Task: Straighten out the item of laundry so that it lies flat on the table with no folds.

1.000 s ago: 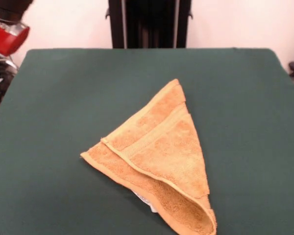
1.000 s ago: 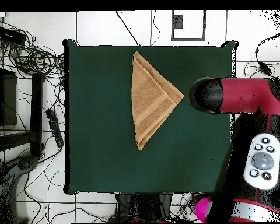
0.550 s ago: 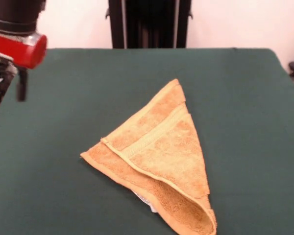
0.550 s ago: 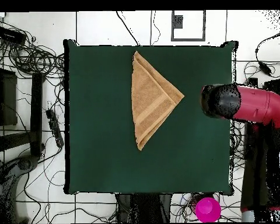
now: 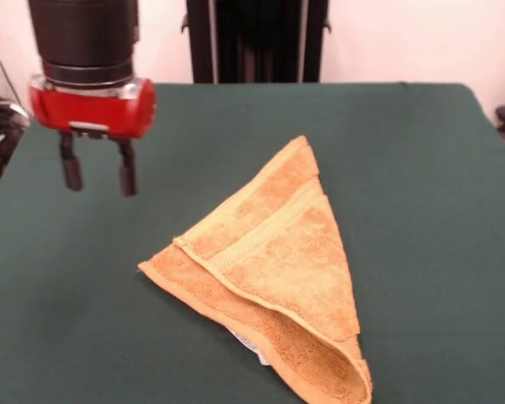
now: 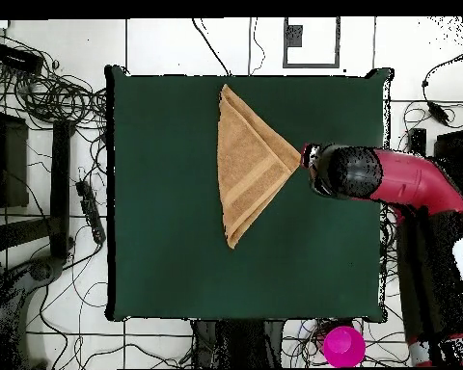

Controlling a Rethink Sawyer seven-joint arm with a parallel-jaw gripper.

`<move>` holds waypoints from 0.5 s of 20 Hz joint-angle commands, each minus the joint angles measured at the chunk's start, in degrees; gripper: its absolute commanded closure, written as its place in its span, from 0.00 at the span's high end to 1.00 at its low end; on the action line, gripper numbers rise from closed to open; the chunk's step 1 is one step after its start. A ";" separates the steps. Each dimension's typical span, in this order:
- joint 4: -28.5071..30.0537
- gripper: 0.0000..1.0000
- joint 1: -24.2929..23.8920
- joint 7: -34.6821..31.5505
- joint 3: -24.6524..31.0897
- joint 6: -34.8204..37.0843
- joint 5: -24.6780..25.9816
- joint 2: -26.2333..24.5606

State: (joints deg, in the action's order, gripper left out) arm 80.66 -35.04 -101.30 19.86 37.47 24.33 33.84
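The item of laundry [image 5: 273, 269] [image 6: 250, 164] is an orange-tan towel folded over into a triangle on the green table [image 5: 421, 168] [image 6: 168, 251]. A paler woven band runs across its top layer, and a bit of white tag peeks out under its near edge. In the front view my gripper [image 5: 97, 177] hangs open above the table to the left of the towel, with nothing between its two dark fingers. In the overhead view the arm's end [image 6: 341, 171] sits just beside the triangle's right-hand point and hides the fingers.
Tangled cables [image 6: 42, 96] and a power strip lie on the floor left of the table in the overhead view. A pink round object [image 6: 343, 345] sits on the floor near the robot's base. A dark post [image 5: 257, 40] stands behind the table's far edge.
The arm has swung in from the table's edge toward the towel. My gripper, barely showing before, now hangs fully in the front view, close to the towel's corner. The towel has not moved.
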 commanded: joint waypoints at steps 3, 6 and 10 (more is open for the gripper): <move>9.73 1.00 0.48 12.45 12.29 0.13 0.46 -2.86; 9.10 1.00 0.77 11.50 12.35 0.23 1.29 -3.94; 7.25 1.00 2.16 9.59 10.98 -0.50 3.38 -5.74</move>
State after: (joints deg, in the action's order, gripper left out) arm 82.46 -34.95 -101.30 25.11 37.47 24.80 33.51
